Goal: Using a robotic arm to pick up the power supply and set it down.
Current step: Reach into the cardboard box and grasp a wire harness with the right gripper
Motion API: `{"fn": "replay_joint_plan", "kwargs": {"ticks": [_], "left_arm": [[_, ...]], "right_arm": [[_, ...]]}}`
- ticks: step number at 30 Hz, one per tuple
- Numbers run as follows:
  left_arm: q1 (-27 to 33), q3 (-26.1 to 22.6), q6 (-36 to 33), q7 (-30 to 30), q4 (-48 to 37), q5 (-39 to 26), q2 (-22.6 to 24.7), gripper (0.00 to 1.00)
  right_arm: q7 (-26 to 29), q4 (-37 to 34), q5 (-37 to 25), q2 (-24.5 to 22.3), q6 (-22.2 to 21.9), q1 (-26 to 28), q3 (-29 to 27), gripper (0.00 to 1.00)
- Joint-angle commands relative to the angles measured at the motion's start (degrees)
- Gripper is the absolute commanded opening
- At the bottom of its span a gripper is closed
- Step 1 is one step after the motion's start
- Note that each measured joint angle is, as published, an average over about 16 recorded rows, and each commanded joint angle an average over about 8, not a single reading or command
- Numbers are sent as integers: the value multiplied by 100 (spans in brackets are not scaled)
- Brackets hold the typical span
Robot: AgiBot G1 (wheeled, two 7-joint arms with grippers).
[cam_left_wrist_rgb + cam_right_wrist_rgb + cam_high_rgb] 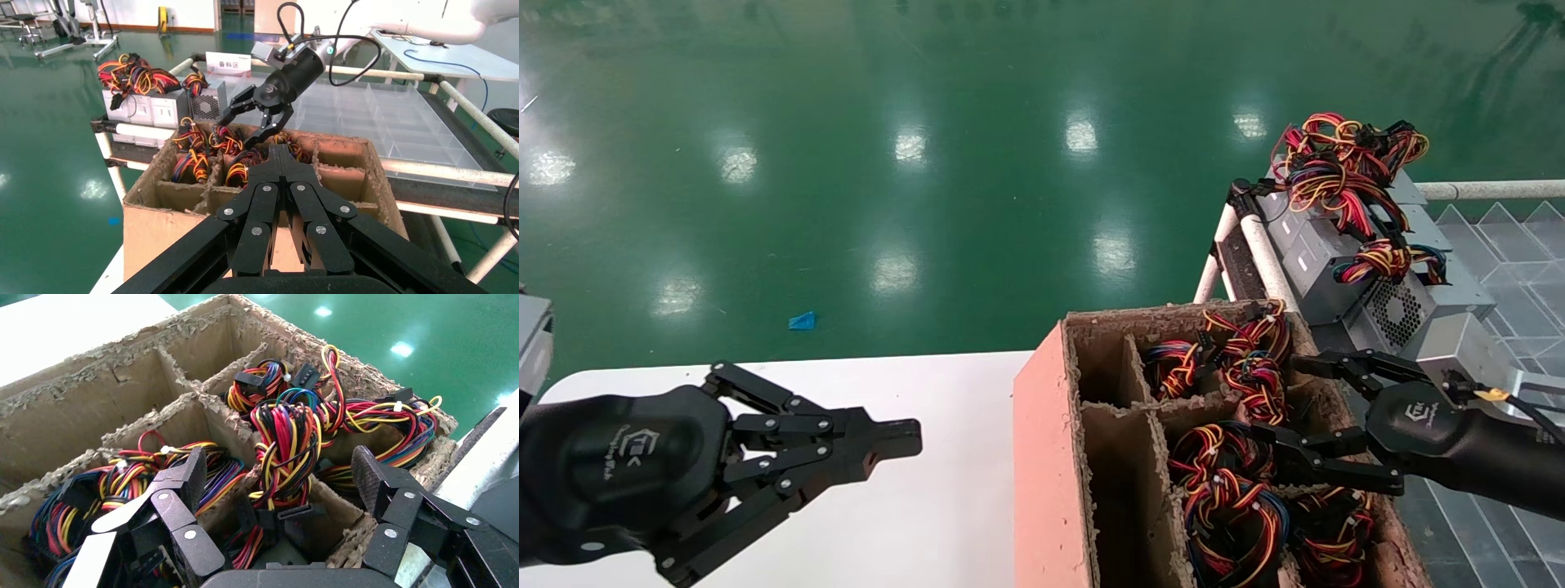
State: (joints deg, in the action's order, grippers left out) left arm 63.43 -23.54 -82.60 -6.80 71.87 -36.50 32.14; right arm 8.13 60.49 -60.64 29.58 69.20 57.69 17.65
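Note:
My right gripper [1275,398] hangs open over the pinkish-brown divided cardboard box [1042,457], its fingers straddling a bundle of red, yellow and black wires [287,441] that rises from a middle compartment. Nothing is gripped. In the right wrist view the right gripper [278,462] has its pads on either side of that bundle, apart from it. The boxes under the wires are hidden deep in the compartments. Several silver-grey power supplies [1336,278] with wire bundles lie on the rack behind the box. My left gripper [911,437] is shut and empty over the white table.
The white table [928,523] lies left of the cardboard box. A clear plastic divided tray [1516,261] sits on the right, behind white rack tubes [1267,253]. Two near compartments [349,177] of the box hold no wires. A blue scrap [802,321] lies on the green floor.

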Motion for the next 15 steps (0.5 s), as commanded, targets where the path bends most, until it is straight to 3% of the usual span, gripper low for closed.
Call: {"fn": "replay_joint_plan", "kwargs": {"ticks": [1,15], "left_arm": [[0,0,0,0,0,0,0,0],[0,0,0,0,0,0,0,0]], "right_arm": [[-70,-165,-12,86,73,57,33,0],[-377,-727,-34,253,453,331,104,0]]}}
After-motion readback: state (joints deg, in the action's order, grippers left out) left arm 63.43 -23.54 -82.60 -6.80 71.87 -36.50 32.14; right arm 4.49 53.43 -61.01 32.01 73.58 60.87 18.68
